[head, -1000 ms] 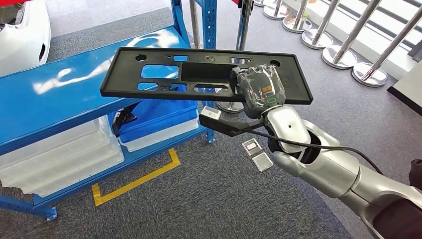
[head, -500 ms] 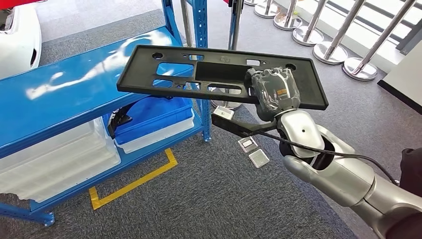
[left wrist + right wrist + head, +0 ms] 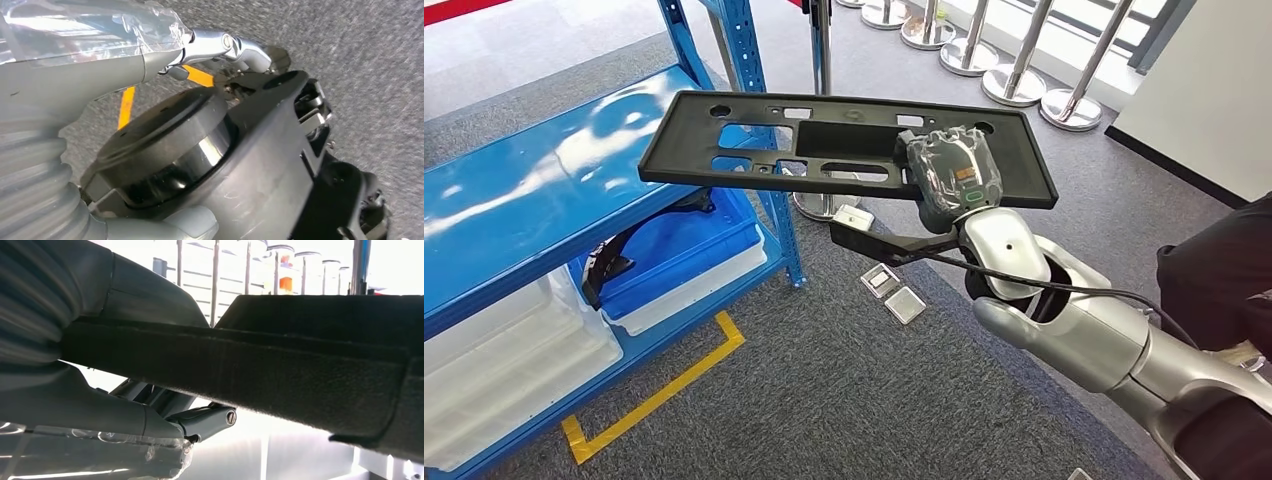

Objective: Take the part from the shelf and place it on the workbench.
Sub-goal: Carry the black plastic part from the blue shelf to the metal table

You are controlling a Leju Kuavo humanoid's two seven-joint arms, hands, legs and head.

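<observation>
The part is a long flat black plastic plate with several cut-outs. My right hand, wrapped in clear film, grips it near its right end and holds it level in the air. The plate's left end hangs over the corner of the blue shelf. In the right wrist view the plate's dark edge runs across the picture, with the hand clamped around it. My left hand hangs low over the grey carpet and holds nothing.
Under the shelf top sit a blue bin and clear bins. Yellow floor tape marks the shelf's corner. Two small square plates lie on the carpet. Chrome stanchions line the back. A person in dark clothing is at the right.
The whole picture has shifted: the camera has turned, so the shelf sits further left and more of the white wall shows. My right hand keeps its grip on the plate.
</observation>
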